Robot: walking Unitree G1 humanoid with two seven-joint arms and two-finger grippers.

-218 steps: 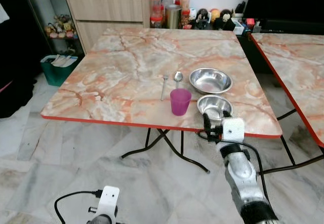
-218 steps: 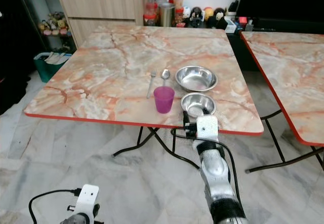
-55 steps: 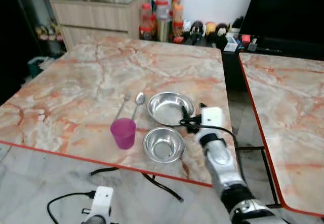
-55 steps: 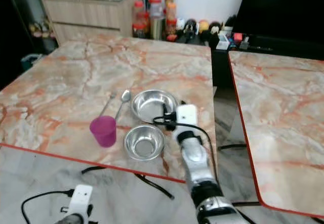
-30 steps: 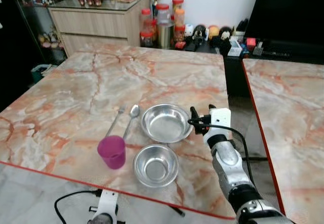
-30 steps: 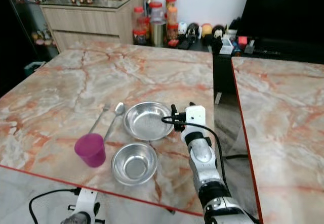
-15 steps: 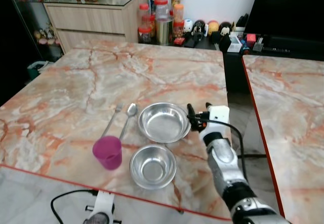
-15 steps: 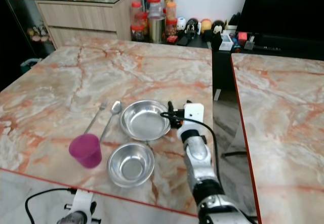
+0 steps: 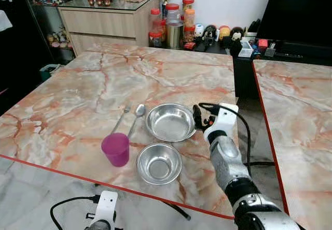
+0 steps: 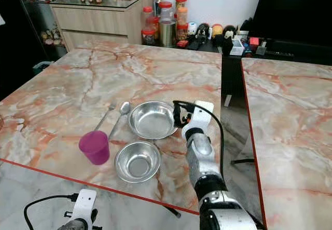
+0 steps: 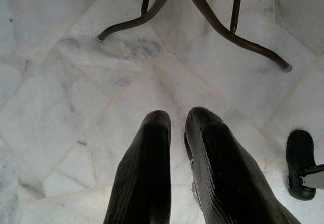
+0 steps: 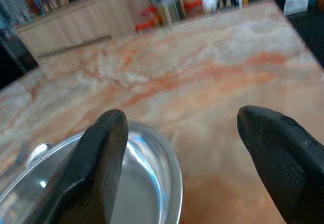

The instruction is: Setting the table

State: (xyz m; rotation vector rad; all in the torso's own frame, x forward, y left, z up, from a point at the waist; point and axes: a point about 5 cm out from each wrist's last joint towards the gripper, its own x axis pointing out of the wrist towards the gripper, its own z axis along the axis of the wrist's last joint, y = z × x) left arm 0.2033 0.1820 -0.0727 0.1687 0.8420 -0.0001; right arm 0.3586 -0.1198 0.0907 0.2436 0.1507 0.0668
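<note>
Marble-look table (image 9: 78,100) with a red edge is seen in front, a cabinet (image 9: 106,17) and jars (image 9: 176,19) behind it, a second table (image 9: 301,110) off to the right; on it two steel bowls are set, the big bowl (image 9: 170,122) further in and the small bowl (image 9: 158,163) near the edge, just beside each other; a pink cup (image 9: 115,149) is stood left of the small bowl; a spoon (image 9: 137,117) and fork (image 9: 121,118) are laid side by side left of the big bowl; the right gripper (image 12: 177,158) is held just at the big bowl's right rim, fingers spread wide apart, one finger (image 12: 104,153) seen over the rim; the left gripper (image 11: 174,128) is hung low over the floor, fingers nearly together with only a thin gap.
</note>
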